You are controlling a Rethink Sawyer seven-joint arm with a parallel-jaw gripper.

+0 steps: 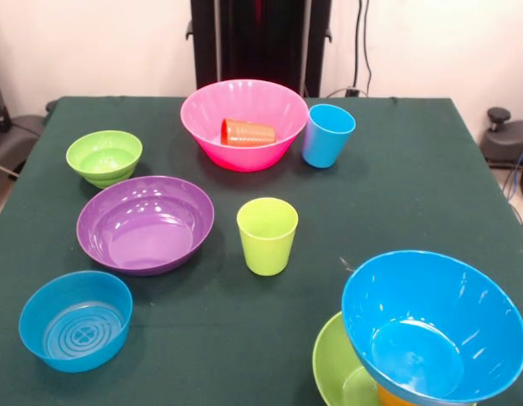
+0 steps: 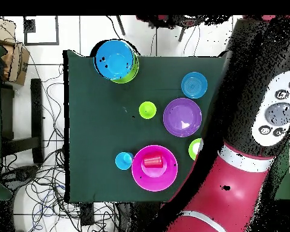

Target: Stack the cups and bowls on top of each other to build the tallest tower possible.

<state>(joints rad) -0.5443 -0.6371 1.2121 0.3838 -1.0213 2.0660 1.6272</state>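
Observation:
The tower stands at the table's front right corner: a large blue bowl (image 1: 435, 326) (image 2: 114, 58) rests tilted on an orange cup (image 1: 393, 396), inside a large lime green bowl (image 1: 333, 372) (image 2: 133, 74). A red cup (image 1: 249, 132) (image 2: 152, 161) lies on its side in the large pink bowl (image 1: 261, 101) (image 2: 138, 175). Beside it a light blue cup (image 1: 327, 135) (image 2: 124, 161) is upright. A lime green cup (image 1: 267, 235) (image 2: 147, 110) is upright mid-table. The purple bowl (image 1: 145, 224) (image 2: 182, 117), small lime green bowl (image 1: 104, 156) (image 2: 195, 147) and small blue ringed bowl (image 1: 75, 320) (image 2: 194, 84) sit apart. No gripper shows.
The red and black arm (image 2: 232, 181) looms over the table's right edge in the overhead view and hides part of the small lime green bowl there. Cables and equipment lie on the floor around the dark green table (image 1: 397, 194).

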